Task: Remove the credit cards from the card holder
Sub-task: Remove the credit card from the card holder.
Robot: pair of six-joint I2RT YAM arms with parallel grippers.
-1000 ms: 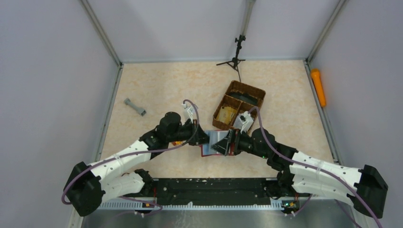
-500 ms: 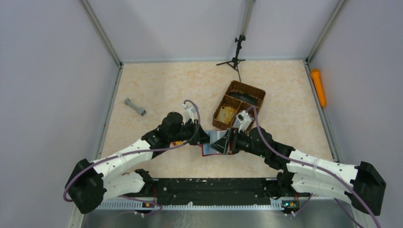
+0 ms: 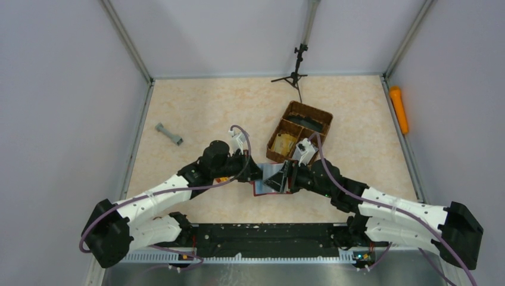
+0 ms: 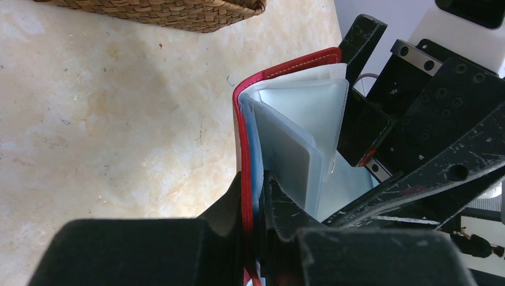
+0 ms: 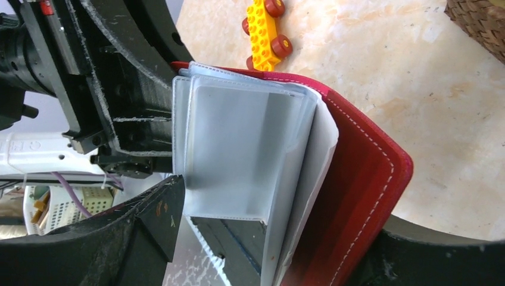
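The dark red card holder (image 3: 258, 192) is held open above the table between my two grippers, its clear sleeves fanned out. My left gripper (image 3: 260, 173) is shut on its left cover (image 4: 243, 137). My right gripper (image 3: 287, 177) is open, its jaws wide astride the sleeves (image 5: 238, 131) and the right red cover (image 5: 363, 173). In the left wrist view the left gripper (image 4: 255, 179) pinches the red edge. In the right wrist view the right gripper (image 5: 286, 220) shows one finger on each side. No card shows clearly in the sleeves. A tan-gold flat thing (image 3: 286, 143) lies in the basket.
A brown wicker divided basket (image 3: 326, 119) stands just behind the holder. A yellow toy block with red wheels (image 5: 266, 27) lies under the left arm. A grey dumbbell-shaped piece (image 3: 169, 134) is at the left, an orange cylinder (image 3: 399, 109) at the right wall, a small tripod (image 3: 296, 74) at the back.
My right arm has edged slightly towards the holder. The left gripper still holds the left cover in the same place.
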